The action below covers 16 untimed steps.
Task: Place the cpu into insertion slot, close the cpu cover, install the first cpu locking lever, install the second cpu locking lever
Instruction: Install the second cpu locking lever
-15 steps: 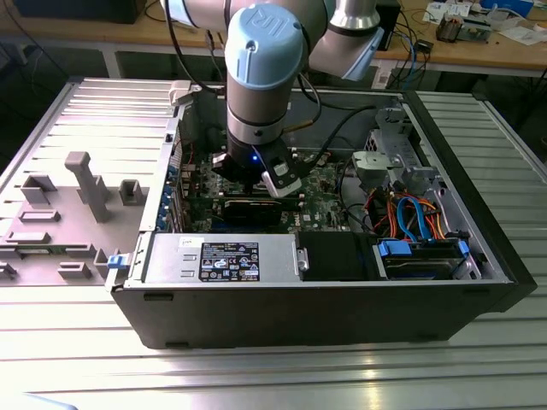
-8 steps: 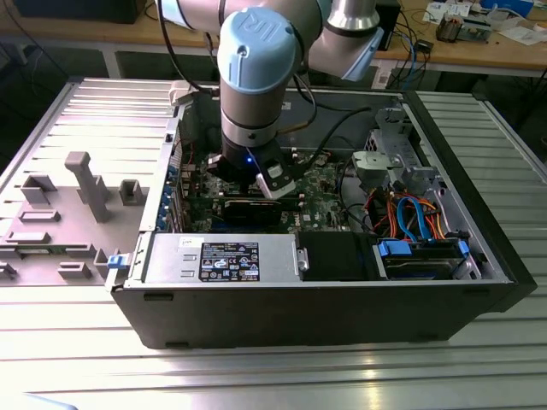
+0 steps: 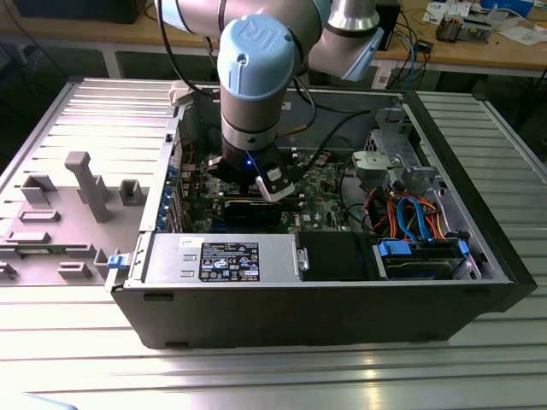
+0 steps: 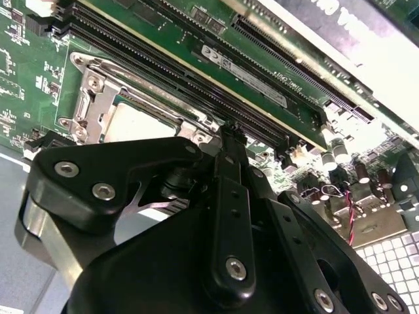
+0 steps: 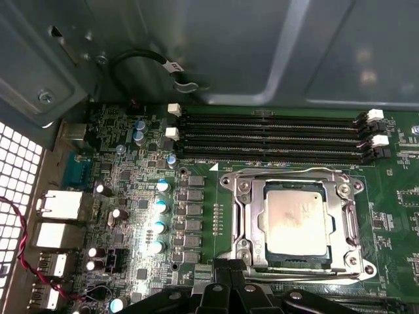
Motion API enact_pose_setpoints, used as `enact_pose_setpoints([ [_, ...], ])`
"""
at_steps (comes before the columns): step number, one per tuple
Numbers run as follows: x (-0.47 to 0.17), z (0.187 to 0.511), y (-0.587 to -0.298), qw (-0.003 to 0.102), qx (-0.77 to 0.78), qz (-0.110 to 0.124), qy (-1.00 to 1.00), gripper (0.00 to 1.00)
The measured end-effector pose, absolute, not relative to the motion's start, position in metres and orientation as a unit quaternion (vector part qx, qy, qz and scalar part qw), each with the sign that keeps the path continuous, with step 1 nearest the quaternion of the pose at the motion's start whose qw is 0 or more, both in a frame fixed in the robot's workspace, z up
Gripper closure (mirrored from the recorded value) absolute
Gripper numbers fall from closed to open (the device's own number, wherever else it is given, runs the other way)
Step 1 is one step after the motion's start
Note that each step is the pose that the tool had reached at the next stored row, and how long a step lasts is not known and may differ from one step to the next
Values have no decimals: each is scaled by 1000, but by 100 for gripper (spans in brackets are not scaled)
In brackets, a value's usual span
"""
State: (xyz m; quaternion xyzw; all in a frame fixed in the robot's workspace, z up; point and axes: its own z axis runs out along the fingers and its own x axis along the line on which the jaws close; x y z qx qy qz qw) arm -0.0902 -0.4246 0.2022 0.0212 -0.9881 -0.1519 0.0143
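On a ribbed metal worktop (image 3: 77, 342) stands an open computer case (image 3: 342, 295) with its green motherboard (image 5: 144, 196) exposed. The cpu (image 5: 296, 219) lies seated in the insertion slot (image 5: 252, 196), with the cpu cover (image 5: 350, 216) closed flat around it. Just beside the socket's edge hovers the gripper (image 5: 229, 278), above the board; its jaws are pressed together.
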Motion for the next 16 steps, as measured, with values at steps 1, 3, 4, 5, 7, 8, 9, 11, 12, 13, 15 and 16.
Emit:
enact_pose_setpoints([
  [1, -90, 202, -424, 14, 21, -152, -988, 89],
  [3, -90, 202, -424, 14, 21, -152, -988, 89],
  [4, -90, 202, -424, 14, 21, -153, -988, 89],
  [5, -90, 202, -424, 14, 21, -153, -988, 89],
  [7, -90, 201, -424, 14, 21, -153, -988, 89],
  [8, -90, 201, -424, 14, 21, -153, -988, 89],
  [9, -90, 201, -424, 14, 21, -154, -988, 89],
  [11, -90, 201, -424, 14, 21, -154, -988, 89],
  [12, -90, 201, -424, 14, 21, -155, -988, 89],
  [13, -90, 200, -424, 14, 21, -155, -988, 89],
  [15, -90, 200, -424, 14, 21, -155, -988, 89],
  [16, -90, 200, -423, 14, 21, -155, -988, 89],
])
